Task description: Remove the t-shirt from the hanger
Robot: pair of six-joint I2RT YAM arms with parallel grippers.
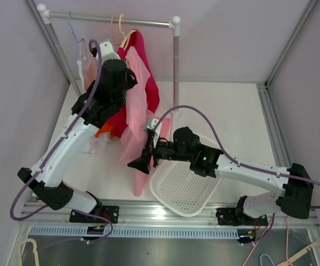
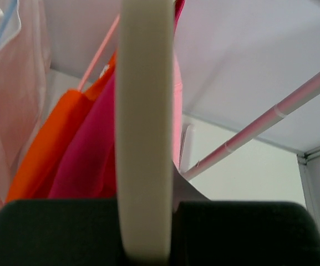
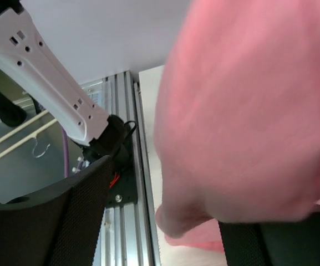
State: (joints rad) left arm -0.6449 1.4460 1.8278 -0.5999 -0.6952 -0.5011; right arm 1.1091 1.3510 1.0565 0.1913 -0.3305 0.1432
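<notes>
A pale pink t-shirt (image 1: 138, 105) hangs from a cream hanger (image 1: 127, 40) held in my left gripper, its lower end reaching down to the table. My left gripper (image 1: 120, 56) is up at the hanger. In the left wrist view it (image 2: 146, 235) is shut on the hanger's cream bar (image 2: 146, 111). My right gripper (image 1: 143, 151) is at the shirt's lower part. In the right wrist view its jaws (image 3: 171, 238) stand wide apart with the pink cloth (image 3: 248, 122) hanging between them, not pinched.
A crimson garment (image 1: 147, 83) and an orange one (image 1: 103, 132) hang next to the t-shirt, with a pale garment (image 1: 85, 66) further left. A white mesh basket (image 1: 184, 191) lies under the right arm. The rack post (image 1: 176, 61) stands to the right. Spare hangers (image 1: 309, 255) lie below the rail.
</notes>
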